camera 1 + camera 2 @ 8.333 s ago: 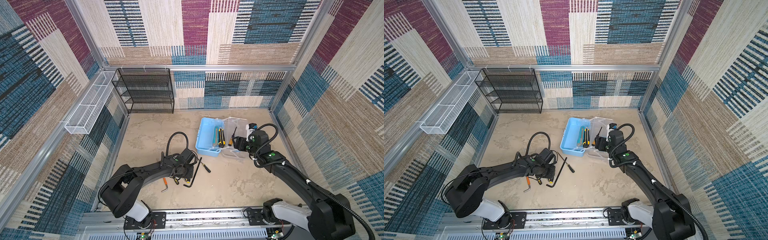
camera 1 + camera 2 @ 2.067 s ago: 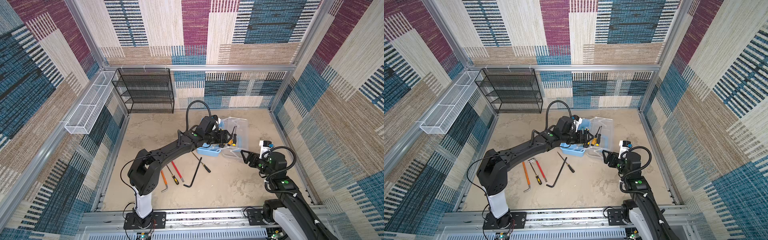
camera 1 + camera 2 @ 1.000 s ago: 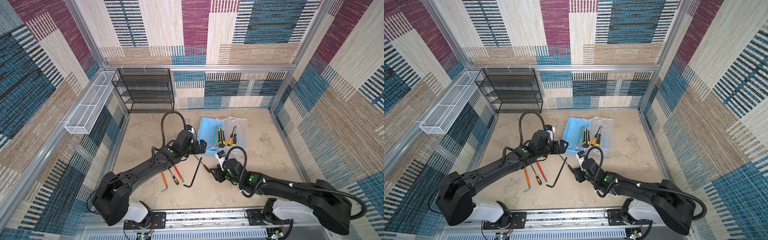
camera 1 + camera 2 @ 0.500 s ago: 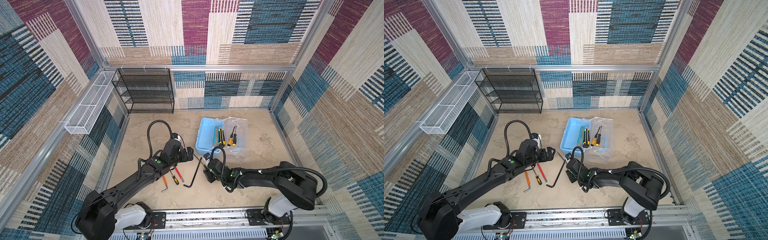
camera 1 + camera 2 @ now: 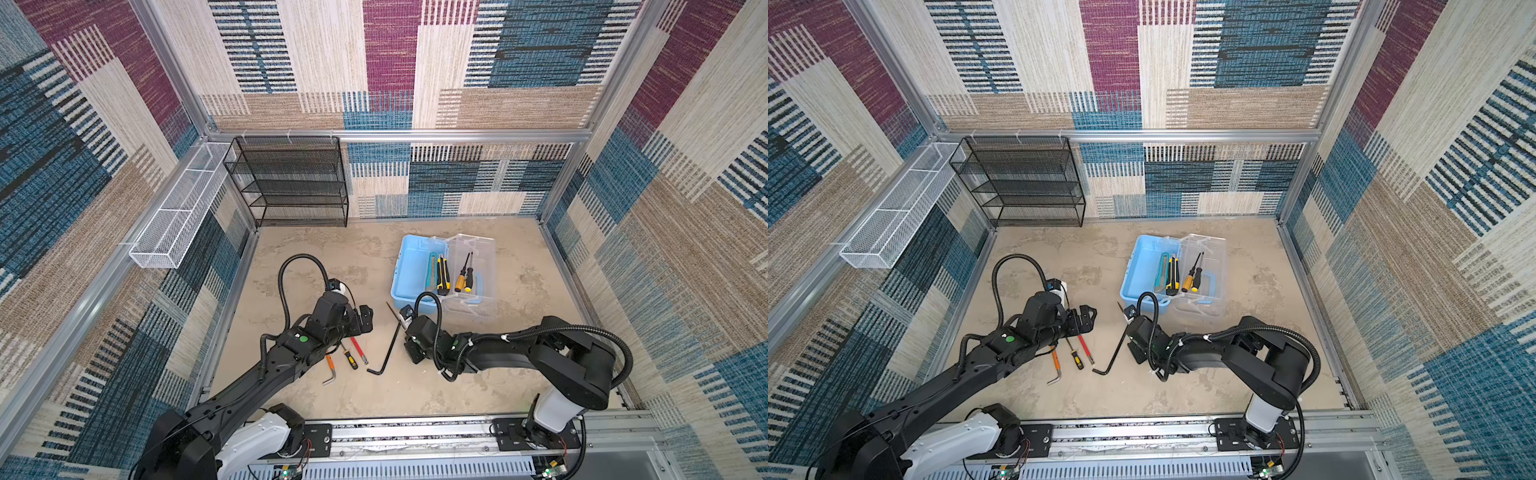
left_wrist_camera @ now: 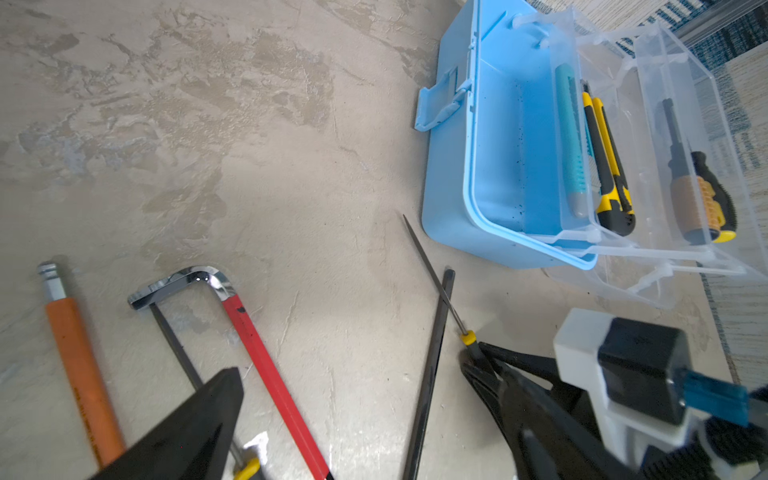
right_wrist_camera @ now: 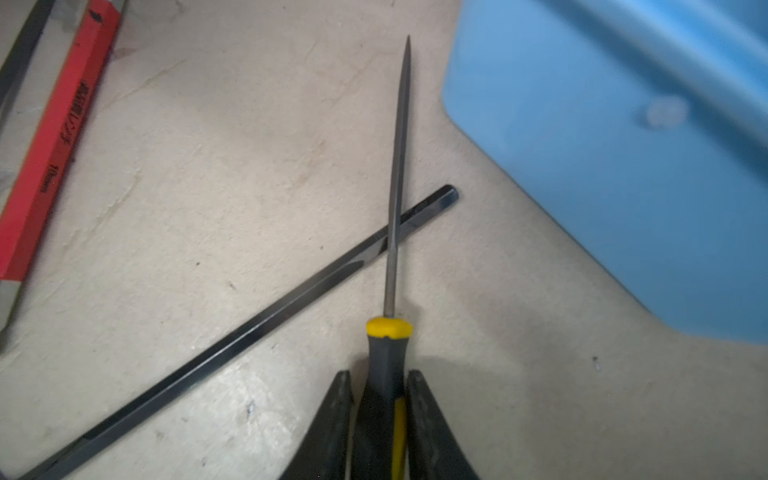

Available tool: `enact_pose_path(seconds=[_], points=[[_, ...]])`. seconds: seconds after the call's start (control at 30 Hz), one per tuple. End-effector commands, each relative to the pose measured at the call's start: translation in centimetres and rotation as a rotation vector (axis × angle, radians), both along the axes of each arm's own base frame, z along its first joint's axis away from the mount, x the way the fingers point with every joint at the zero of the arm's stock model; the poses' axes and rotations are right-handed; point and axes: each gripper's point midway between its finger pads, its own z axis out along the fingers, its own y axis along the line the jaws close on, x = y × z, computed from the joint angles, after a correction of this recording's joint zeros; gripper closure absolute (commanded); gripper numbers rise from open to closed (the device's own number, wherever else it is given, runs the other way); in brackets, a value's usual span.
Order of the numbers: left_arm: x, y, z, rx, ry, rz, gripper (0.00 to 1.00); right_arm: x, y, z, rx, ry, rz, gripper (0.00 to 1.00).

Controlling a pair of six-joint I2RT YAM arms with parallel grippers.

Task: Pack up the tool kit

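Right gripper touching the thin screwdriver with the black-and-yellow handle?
Touching. Right wrist view: both fingers of the right gripper sit flush against the thin screwdriver with a black-and-yellow handle, one each side, no gap visible.

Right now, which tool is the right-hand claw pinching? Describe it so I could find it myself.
Find the light blue box, then its near corner beside the right gripper. Gripped there is a thin screwdriver, its shaft crossing a long black hex key. Unlike the bent red key and orange key nearby, it is straight, needle-pointed, with a yellow collar.
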Motion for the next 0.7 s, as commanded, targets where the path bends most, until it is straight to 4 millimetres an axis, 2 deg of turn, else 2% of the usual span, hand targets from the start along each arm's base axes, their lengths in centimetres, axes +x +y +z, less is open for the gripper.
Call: enact_pose_path(seconds=[0.0,0.4,0.67], points=[[-0.3,0.7,-0.4,0.002,0.010,0.031,0.01,-0.4,-0.1,-0.4,-0.006,0.018,0.013,0.76],[-1.2,1.6,-0.7,0.031,0.022,0.033,0.00,-0.6,0.7,1.1,0.085,0.012,0.022,0.86],[-2.2,2.4,-1.1,0.099,0.054,0.012,0.01,-0.9,1.5,4.4,0.217,-0.043,0.049,0.87]])
